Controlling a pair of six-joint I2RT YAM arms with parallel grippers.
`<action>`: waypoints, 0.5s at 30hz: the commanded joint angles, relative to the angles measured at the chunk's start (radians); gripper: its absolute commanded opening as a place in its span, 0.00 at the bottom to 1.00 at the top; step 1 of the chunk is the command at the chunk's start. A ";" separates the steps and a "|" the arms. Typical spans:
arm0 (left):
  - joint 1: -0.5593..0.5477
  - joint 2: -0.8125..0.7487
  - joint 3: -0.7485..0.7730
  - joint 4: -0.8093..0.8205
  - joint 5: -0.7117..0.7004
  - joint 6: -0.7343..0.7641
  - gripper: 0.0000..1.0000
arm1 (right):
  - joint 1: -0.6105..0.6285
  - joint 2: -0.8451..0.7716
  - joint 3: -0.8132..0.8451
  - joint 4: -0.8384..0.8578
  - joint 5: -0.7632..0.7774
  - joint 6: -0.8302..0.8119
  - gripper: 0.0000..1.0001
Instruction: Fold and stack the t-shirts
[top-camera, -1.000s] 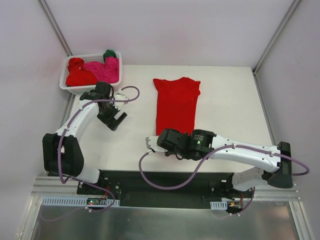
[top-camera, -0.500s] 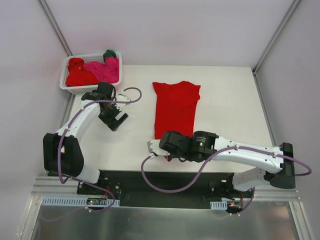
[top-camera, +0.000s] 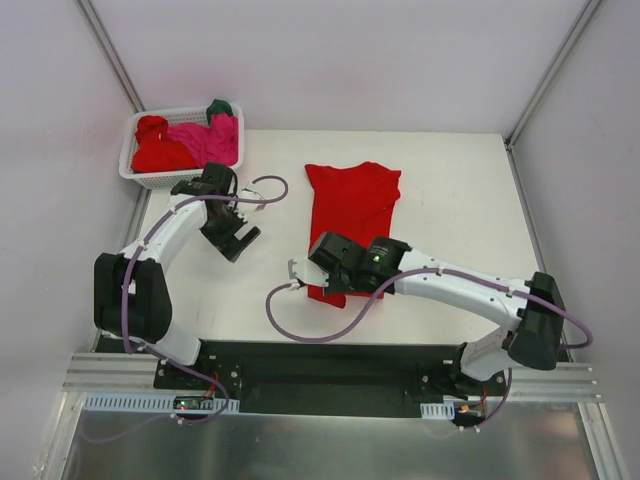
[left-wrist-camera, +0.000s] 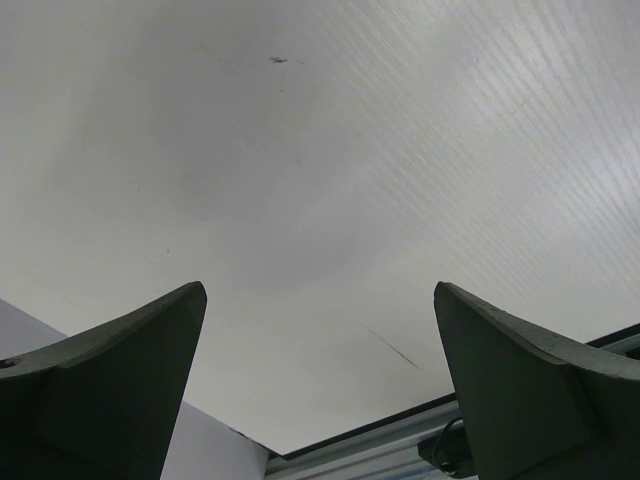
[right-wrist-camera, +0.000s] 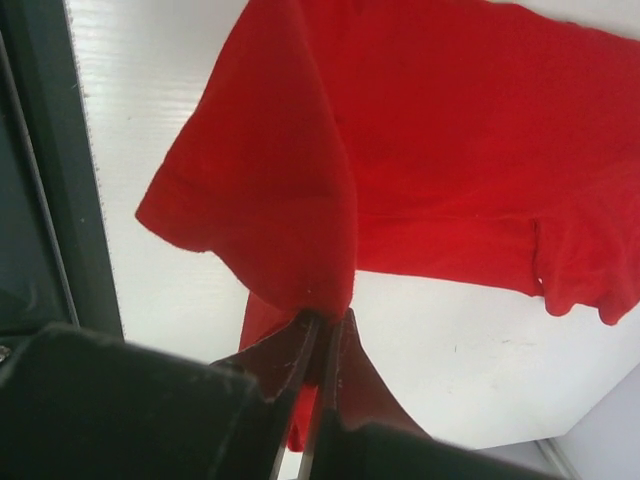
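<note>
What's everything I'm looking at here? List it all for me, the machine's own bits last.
Red short-sleeved cloth t-shirt: one, red, spread on the middle of the table, near hem lifted.
Red cloth shirt: at least one, red, left side of the basket.
Magenta-pink cloth shirt: one, pink, right side of the basket.
Dark green cloth shirt: one, green, at the basket's far rim.
White plastic lattice basket: one, white, far left table corner.
White table: one, white, under everything.
Purple cables: two, purple, looping along the arms.
White-and-black robot arms: two, bolted at the near edge.
Left gripper: one, dark, open over bare table.
Right gripper: one, dark, shut on the red t-shirt's hem.
</note>
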 joint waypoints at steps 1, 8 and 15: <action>-0.011 0.027 0.043 -0.021 0.013 0.010 0.99 | -0.051 0.060 0.065 0.079 -0.057 -0.044 0.01; -0.014 0.076 0.081 -0.022 0.016 0.012 0.99 | -0.147 0.179 0.135 0.103 -0.094 -0.085 0.01; -0.015 0.119 0.101 -0.021 0.029 0.007 0.99 | -0.218 0.244 0.166 0.123 -0.109 -0.139 0.01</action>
